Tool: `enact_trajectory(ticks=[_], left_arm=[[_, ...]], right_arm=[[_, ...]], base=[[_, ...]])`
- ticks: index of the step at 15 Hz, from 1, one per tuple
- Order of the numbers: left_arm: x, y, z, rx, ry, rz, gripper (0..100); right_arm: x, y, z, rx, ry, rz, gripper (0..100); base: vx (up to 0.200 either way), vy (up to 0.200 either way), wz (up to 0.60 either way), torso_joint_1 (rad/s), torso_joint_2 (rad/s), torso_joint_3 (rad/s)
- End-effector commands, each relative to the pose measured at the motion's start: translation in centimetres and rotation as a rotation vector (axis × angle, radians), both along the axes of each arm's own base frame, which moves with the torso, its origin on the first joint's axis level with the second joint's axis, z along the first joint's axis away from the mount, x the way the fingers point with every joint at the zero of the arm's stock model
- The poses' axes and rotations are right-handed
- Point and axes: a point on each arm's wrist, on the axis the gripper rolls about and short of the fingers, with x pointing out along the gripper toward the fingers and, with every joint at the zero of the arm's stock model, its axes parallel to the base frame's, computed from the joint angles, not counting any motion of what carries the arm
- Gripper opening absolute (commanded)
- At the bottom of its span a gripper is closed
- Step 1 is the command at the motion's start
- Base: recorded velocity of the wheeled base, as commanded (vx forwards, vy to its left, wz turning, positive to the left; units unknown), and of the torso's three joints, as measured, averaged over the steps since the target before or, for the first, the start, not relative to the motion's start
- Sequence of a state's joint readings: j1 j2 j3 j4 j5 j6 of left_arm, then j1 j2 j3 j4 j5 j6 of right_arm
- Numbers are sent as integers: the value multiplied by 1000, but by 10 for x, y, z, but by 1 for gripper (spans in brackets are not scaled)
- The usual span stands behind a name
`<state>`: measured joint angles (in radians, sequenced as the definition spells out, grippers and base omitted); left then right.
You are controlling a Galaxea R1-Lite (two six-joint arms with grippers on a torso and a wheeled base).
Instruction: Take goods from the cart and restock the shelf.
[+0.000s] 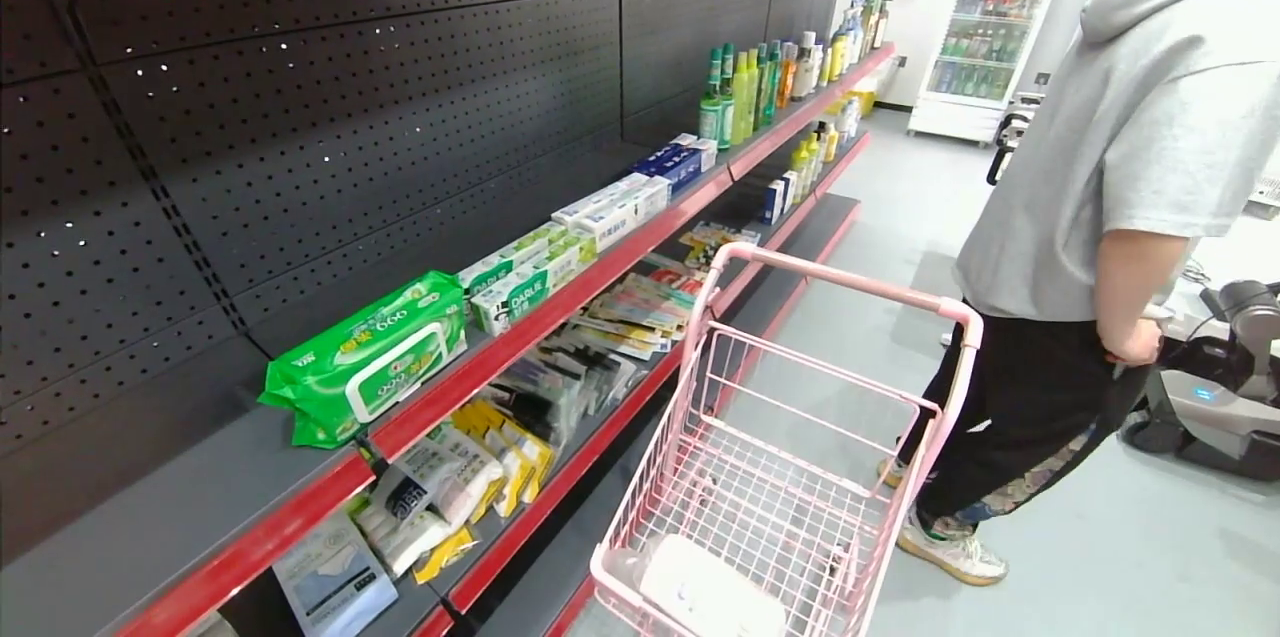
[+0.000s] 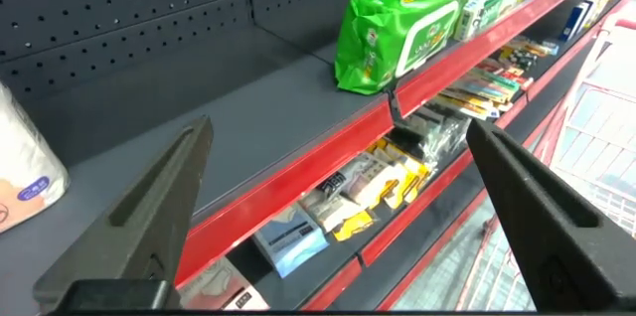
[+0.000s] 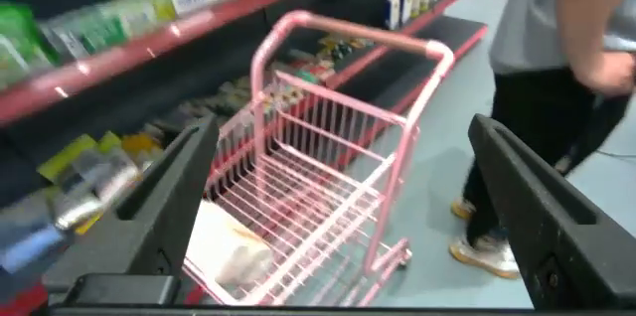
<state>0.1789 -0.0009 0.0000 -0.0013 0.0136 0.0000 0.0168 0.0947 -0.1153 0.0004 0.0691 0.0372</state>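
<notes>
Pink wire cart (image 1: 840, 279) stands just beside the shelf (image 1: 300, 507), in the aisle. I see one white soft pack (image 1: 712, 599) lying in the cart's basket, at the end opposite the push handle. It's the same white pack (image 3: 229, 246) in my right wrist view. My right gripper (image 3: 343, 125) is near the cart, above the pack end, fingers spread wide with nothing between them. My left gripper (image 2: 338, 129) is off to the cart's left by the shelf's red edge, also spread wide and empty. A green wipes pack (image 1: 370, 357) lies on the shelf board up and left of the cart. Toothpaste boxes (image 1: 525, 282) touch it on the side toward the cart handle.
</notes>
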Motion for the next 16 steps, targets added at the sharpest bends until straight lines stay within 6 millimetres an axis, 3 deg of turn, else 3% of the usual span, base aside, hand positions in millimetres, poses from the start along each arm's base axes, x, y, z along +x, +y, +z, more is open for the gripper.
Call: enact_trajectory(ticks=[1,2,4,5,7,9,12,16], left_arm=[[0,0,0,0,1,1,100],[0,0,0,0,1,1,100],[0,0,0,0,1,1,100],[0,0,0,0,2,1,100],[0,0,0,1,2,-1,100],[0,0,0,1,2,-1,100],[0,0,0,1,1,1,100],[0,0,0,1,2,1,100]], right_arm=[[93,3,180,199,67,22,100],[125,1,177,126,177,-78,100],[161,3,136,-70,390,-108,100],[193,10,113,-75,532,-63,100],[228,39,81,-136,705,69,100],[273,80,31,-209,907,219,100],[310,132,-18,-283,1034,351,100],[319,180,-60,-377,1107,490,100]], base=[[0,0,0,0,0,0],[0,0,0,0,0,0],[0,0,0,0,0,0],[0,0,0,0,0,0],[0,0,0,0,0,0],[0,0,0,0,0,0],[0,0,0,0,0,0],[0,0,0,0,0,0]])
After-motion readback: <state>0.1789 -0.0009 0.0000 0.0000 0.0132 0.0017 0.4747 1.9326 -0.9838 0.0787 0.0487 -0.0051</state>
